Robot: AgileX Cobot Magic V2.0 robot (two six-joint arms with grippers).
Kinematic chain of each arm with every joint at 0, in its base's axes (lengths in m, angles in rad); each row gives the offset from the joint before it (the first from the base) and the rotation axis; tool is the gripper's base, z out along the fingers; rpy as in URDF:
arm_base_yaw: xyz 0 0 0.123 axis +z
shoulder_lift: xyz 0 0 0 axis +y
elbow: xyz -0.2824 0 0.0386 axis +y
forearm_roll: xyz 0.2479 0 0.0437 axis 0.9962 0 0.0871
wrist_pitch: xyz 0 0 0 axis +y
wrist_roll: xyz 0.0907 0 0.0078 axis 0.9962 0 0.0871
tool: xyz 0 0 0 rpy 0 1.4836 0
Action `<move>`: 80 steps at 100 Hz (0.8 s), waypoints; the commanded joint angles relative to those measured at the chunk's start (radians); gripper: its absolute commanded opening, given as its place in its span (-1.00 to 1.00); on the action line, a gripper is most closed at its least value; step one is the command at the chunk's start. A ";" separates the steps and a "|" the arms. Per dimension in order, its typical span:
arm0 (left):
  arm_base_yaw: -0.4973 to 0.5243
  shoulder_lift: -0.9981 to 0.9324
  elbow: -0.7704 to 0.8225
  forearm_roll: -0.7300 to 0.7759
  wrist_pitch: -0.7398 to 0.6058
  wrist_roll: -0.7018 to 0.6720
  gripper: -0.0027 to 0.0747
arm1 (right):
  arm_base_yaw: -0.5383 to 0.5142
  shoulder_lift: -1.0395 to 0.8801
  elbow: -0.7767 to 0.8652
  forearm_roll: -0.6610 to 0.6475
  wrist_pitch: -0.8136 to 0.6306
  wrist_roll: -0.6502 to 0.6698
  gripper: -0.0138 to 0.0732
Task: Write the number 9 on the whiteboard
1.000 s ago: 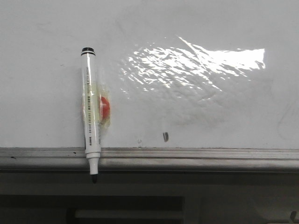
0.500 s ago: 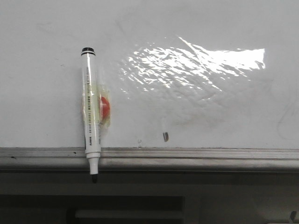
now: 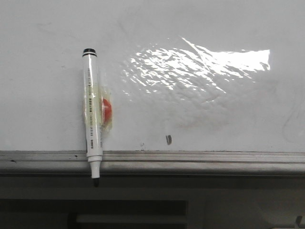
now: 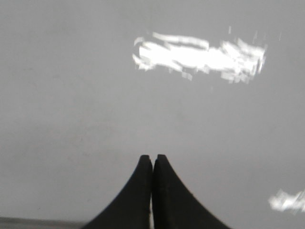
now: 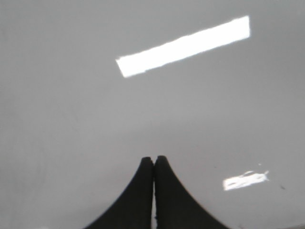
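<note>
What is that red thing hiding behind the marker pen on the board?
Behind the marker sits a red round piece under yellowish clear tape, stuck to the whiteboard. The pen covers part of it, so its whole shape cannot be seen.

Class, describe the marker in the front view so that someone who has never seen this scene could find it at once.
Start at the whiteboard and its grey ledge along the lower edge. On the board's left part a white marker lies upright, black end cap up, its dark tip reaching past the ledge. Unlike the small dark smudge to its right, it is long, with an orange-red blob taped beside it.

Nothing is legible; the marker (image 3: 93, 114) barrel carries small dark print too fine to read.
</note>
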 commanded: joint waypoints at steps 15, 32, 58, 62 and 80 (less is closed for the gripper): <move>-0.009 -0.026 0.017 -0.471 -0.212 -0.012 -0.98 | 0.002 -0.014 0.027 0.272 -0.098 0.019 -0.82; -0.010 -0.026 -0.031 -0.699 -0.052 0.003 -0.98 | 0.007 -0.014 -0.022 0.440 -0.047 0.019 -0.82; -0.007 0.059 -0.259 -0.378 0.328 0.080 -0.99 | 0.012 -0.001 -0.271 0.370 0.373 -0.236 -0.82; -0.007 0.093 -0.286 -0.319 0.354 0.080 -0.98 | 0.012 0.009 -0.303 0.351 0.402 -0.285 -0.82; -0.009 0.298 -0.355 -0.236 0.384 0.089 -0.96 | 0.012 0.101 -0.400 0.338 0.435 -0.340 -0.82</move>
